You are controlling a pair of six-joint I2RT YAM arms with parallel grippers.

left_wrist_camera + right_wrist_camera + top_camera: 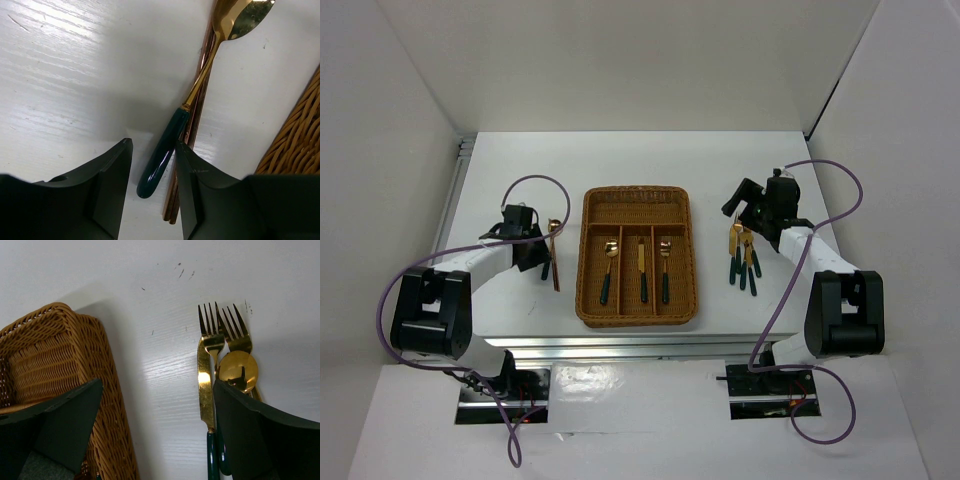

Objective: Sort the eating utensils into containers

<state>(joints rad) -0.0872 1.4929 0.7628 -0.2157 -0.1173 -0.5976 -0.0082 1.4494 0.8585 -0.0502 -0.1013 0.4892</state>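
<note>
Probably a lab: white-walled booth (640, 60), bolted robot arms (470, 268).

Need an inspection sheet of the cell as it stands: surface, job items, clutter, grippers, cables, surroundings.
Surface: white table, a few small dark marks.
Job's things: wicker tray at centre, one utensil in each long slot; spoon lying along chopsticks left of the tray; forks and a second spoon piled right of it.
Clutter: nothing seen.
Grippers: left gripper low, jaws straddling the spoon's green handle, not clamped; right gripper jaws wide open over the pile.
Cables: purple cable looping off each arm.
Surroundings: white walls around the table.
</note>
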